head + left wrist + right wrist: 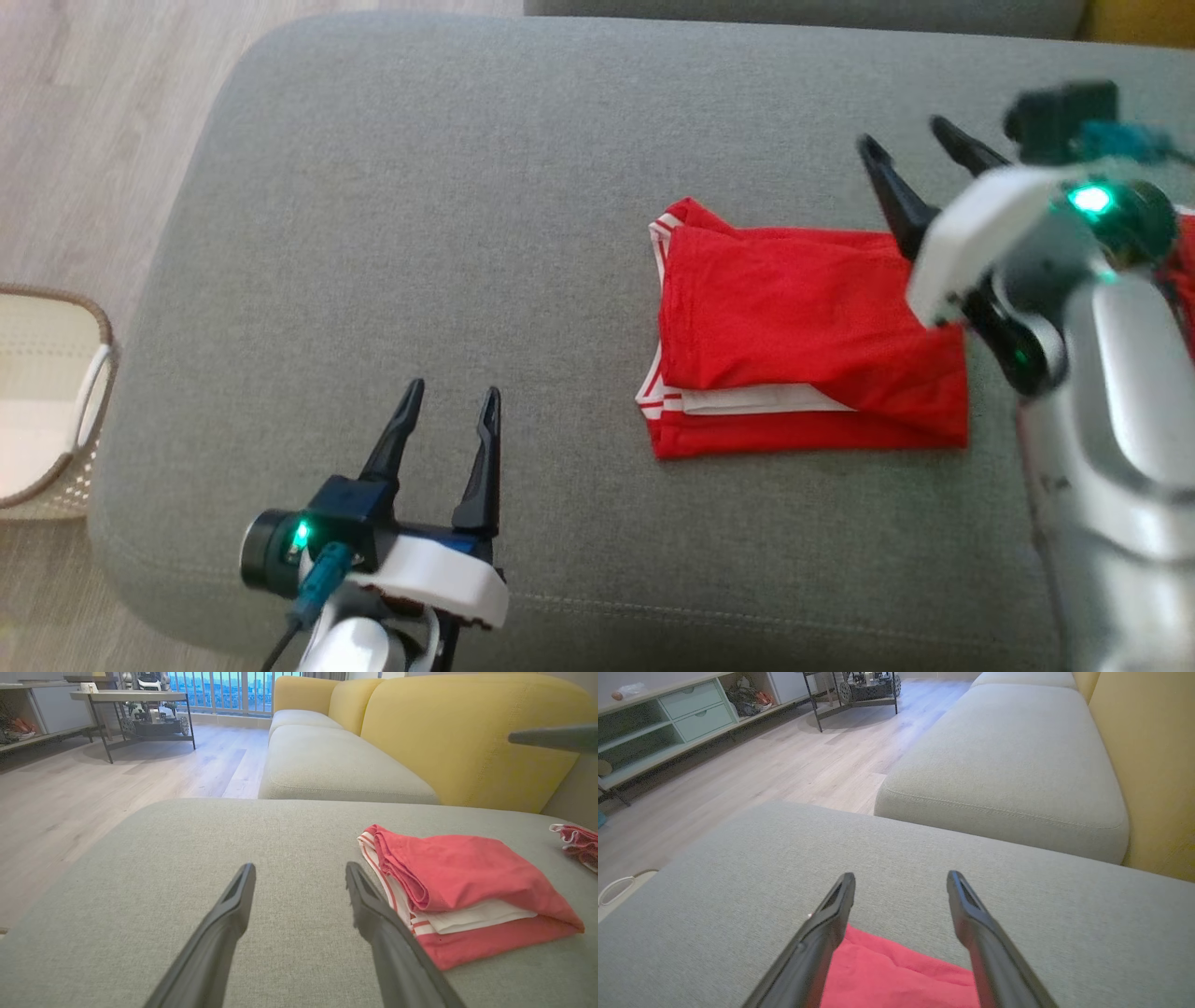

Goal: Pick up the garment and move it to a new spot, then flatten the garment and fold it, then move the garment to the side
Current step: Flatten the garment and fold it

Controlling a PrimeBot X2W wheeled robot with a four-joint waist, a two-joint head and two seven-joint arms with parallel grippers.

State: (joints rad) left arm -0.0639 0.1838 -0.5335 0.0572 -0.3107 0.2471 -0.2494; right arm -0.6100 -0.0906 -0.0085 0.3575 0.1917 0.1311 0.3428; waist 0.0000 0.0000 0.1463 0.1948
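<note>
Right gripper [904, 133] spread wide and holding nothing, fingers raised over the far right corner of the red garment [803, 345], tips past its far edge, above bare grey cushion [420, 233]. In the right wrist view, same gripper [901, 877] with a strip of garment [887, 970] low between the finger bases, the rest cut off by the bottom edge; touching the cloth or just clear of it, impossible to tell.

Left gripper [454, 387] likewise wide and empty, low over the cushion, well to the left of the garment. Seen along the left gripper [301, 867]: garment [467, 877] just right of the right-hand finger, folded into a flat stack, red layers above and below, a white layer and red-and-white striped trim showing at the near and left edges. Near left edge partly hidden behind that finger.

Farther right of the garment, a second red-and-white cloth [577, 842], crumpled, cut off by the frame edge; in the head view mostly hidden behind the right arm.

Far to the left of the left gripper, down on the wooden floor [93, 112], a woven basket [65, 297] with pale lining and a looped handle, cut off by the frame edge; contents not discernible.

Ahead of both grippers, a second grey seat cushion [327, 765] and a yellow sofa back [467, 732].
</note>
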